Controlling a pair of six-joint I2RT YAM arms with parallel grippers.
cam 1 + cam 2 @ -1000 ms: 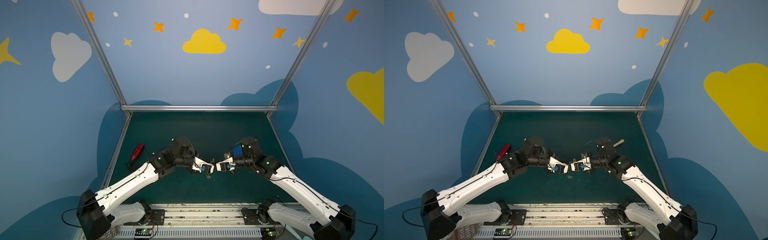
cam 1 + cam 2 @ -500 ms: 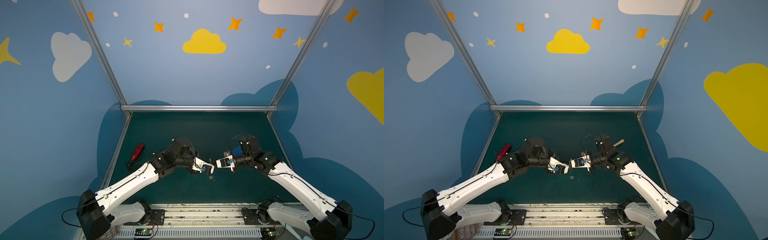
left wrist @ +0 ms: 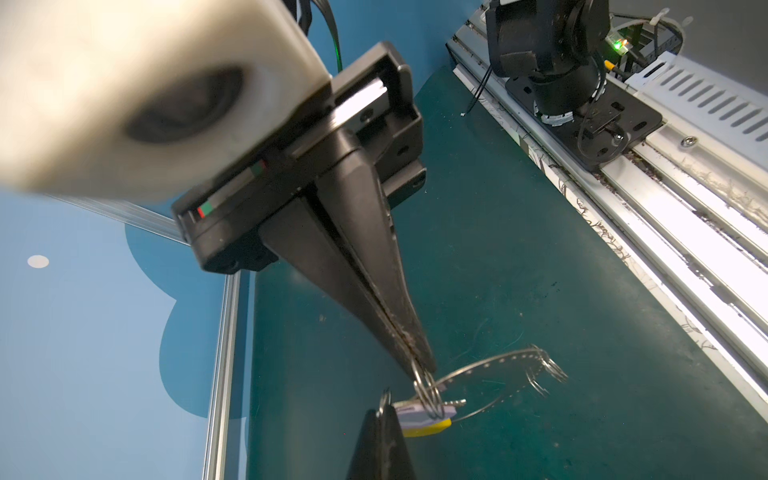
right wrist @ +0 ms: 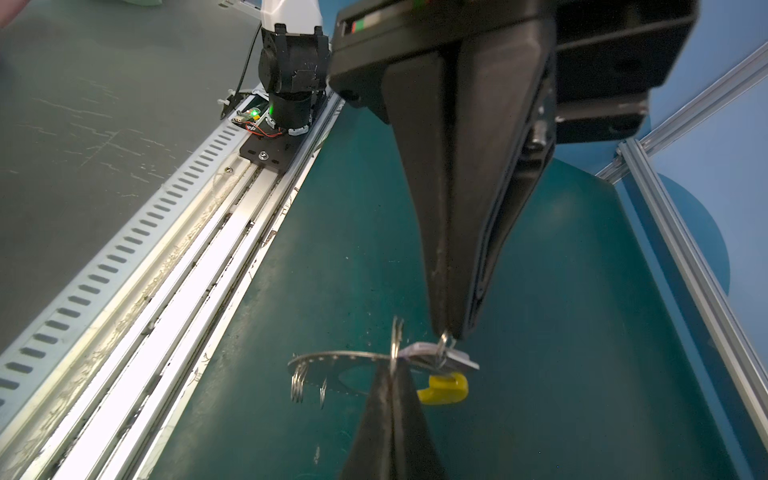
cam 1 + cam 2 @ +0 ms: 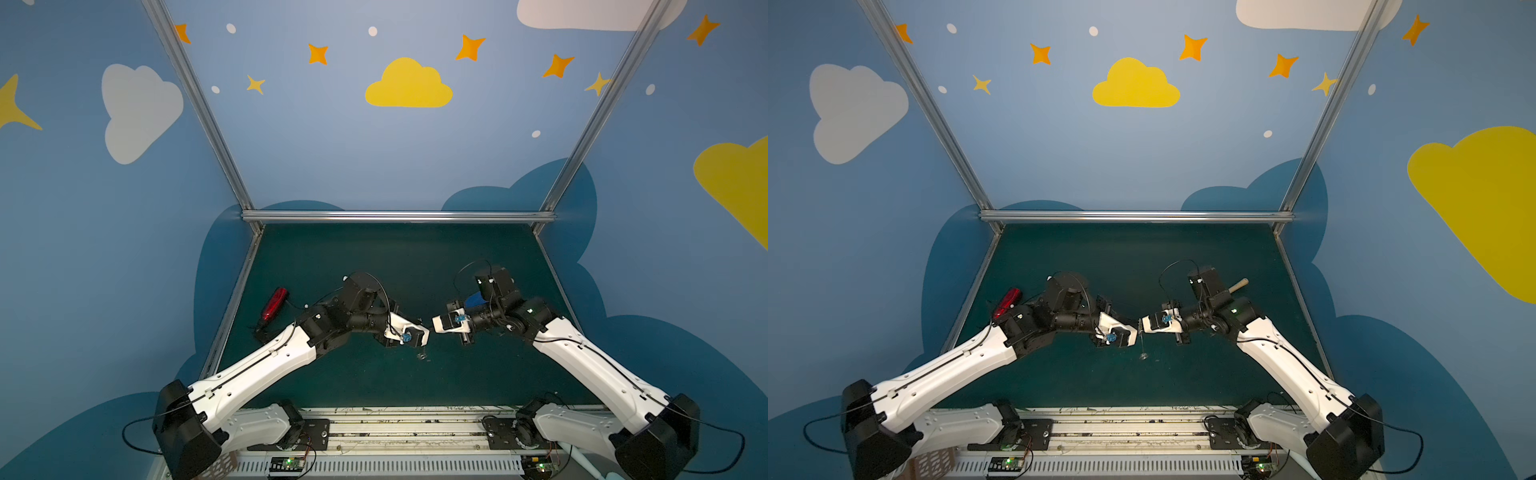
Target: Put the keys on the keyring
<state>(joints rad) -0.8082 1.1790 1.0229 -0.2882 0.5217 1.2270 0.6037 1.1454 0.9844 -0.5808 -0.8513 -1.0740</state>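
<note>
The keyring (image 3: 494,360), a flat grey hoop with small holes and a yellow arc (image 4: 444,389), hangs off the mat between the two fingertips. My right gripper (image 3: 420,368) is shut on a silver loop (image 3: 428,392) at the hoop's edge. The keys' white tag (image 4: 459,358) lies against the hoop, with the silver key (image 3: 454,402) beside it. My left gripper (image 4: 451,332) is shut on the tiny split loop (image 4: 444,341) at the tag's end. In both top views the left gripper (image 5: 426,332) and right gripper (image 5: 434,326) meet tip to tip above mid-mat.
A red object (image 5: 274,305) lies at the mat's left edge. A blue toy shovel (image 5: 473,299) with a wooden handle (image 5: 1239,284) lies behind the right arm. The base rail (image 5: 415,424) runs along the front. Further small loops (image 4: 298,384) hang from the hoop's far end.
The right gripper has lifted slightly and its wrist has turned. The left arm has hardly moved. Both grippers stay shut, tip to tip.
</note>
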